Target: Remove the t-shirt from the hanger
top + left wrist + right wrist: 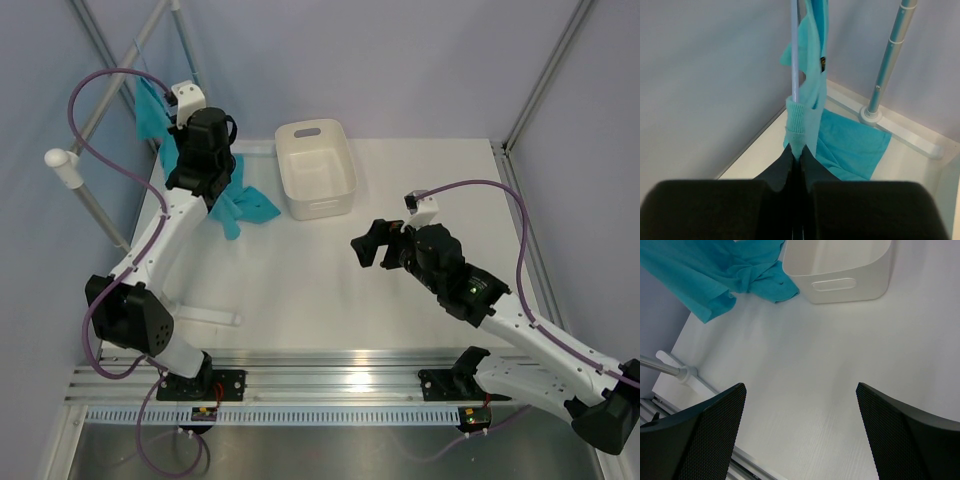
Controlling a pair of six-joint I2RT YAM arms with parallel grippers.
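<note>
The left arm [160,230] stretches forward toward the far left corner, wrist raised. Its pincer [797,159] is pressed tight together, nipping the t-shirt [810,100]. The right arm [520,320] is bent, its pincer [800,390] well above the table and spread wide, holding nothing.

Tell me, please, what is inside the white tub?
Nothing shows inside the white tub: from above, its floor and inner walls look bare. The right wrist view cuts off part of its inside. The t-shirt lies outside, beside it.
</note>
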